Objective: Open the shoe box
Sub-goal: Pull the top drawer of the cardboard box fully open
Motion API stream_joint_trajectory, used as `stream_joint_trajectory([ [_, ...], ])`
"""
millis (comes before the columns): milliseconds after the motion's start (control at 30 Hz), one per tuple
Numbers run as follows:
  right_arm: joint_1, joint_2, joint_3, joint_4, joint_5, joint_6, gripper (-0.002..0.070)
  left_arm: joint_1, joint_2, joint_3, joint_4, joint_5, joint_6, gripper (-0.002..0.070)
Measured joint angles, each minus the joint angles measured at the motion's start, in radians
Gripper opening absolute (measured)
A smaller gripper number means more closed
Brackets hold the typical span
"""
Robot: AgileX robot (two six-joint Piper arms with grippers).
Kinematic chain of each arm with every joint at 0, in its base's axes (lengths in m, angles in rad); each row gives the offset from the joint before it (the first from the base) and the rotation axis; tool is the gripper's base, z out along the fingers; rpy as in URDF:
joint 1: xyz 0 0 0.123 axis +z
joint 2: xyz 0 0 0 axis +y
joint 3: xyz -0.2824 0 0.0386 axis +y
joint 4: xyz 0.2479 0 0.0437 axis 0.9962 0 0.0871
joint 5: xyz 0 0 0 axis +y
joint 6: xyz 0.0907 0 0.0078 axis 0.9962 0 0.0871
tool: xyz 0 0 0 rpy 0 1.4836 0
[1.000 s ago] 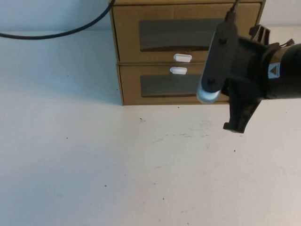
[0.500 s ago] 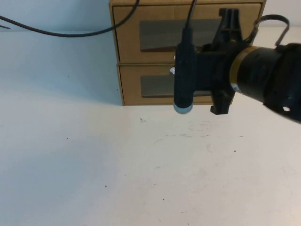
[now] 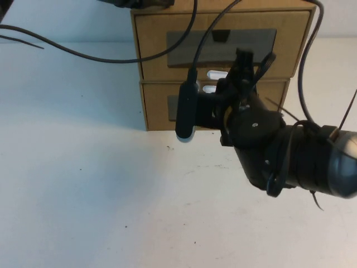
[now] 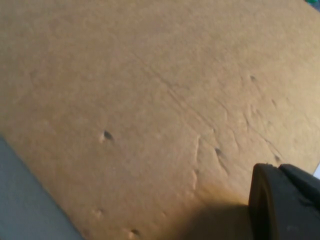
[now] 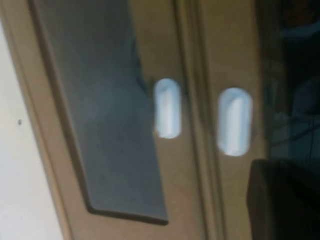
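- Shoe box (image 3: 223,39) sits just ahead of right end effector (image 3: 244,57), white handles (image 3: 216,74) beside its tip.
- Right end effector closed, empty.
- Left end effector (image 4: 286,204) close to box cardboard; cannot tell its opening.

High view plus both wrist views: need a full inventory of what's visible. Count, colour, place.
brown cardboard drawer-style shoe boxes: 2, brown, stacked at the table's far side
dark grey window panels: 2, grey, one on each box front
white oval pull tabs: 2, white, one per box, either side of the seam
black cables: several, black, looping across the boxes
white table: 1, white, under everything
left gripper: 1, black, over the upper box's top
right gripper: 1, black, shut, before the box fronts by the pull tabs
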Motion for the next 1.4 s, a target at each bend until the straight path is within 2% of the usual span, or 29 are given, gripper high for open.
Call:
stream_joint_trajectory([
  [133,0.004,0.044,-0.004,-0.006,0.025,0.017,-0.0008,0.0,0.01,-0.001,-0.02,-0.004,-0.005,-0.0006],
  [233,0.004,0.059,-0.004,-0.007,0.02,0.029,0.0029,0.0,0.011,-0.001,-0.024,-0.006,-0.006,-0.0006],
  [467,-0.016,0.121,-0.076,-0.01,0.005,0.095,0.0246,0.0,0.015,-0.001,-0.04,-0.006,-0.008,-0.0006],
  [633,-0.055,0.165,-0.149,-0.012,0.013,0.104,0.0295,0.0,0.017,-0.001,-0.046,-0.011,-0.008,-0.0006],
  [767,-0.071,0.167,-0.156,-0.011,-0.011,0.106,0.0295,0.0,0.017,-0.001,-0.046,-0.015,-0.008,-0.0006],
  [933,-0.092,0.171,-0.165,-0.019,-0.05,0.106,0.0258,0.0,0.017,-0.001,-0.048,-0.017,-0.011,-0.0006],
  [1067,-0.096,0.182,-0.175,-0.025,-0.05,0.111,0.0205,0.0,0.017,-0.001,-0.048,-0.017,-0.011,-0.0006],
  [1200,-0.098,0.187,-0.177,-0.034,-0.039,0.123,0.0083,0.0,0.02,-0.001,-0.065,-0.017,-0.008,-0.0006],
  [1400,-0.098,0.187,-0.177,-0.04,-0.039,0.127,0.0071,-0.004,0.032,-0.001,-0.145,0.002,0.047,-0.0006],
])
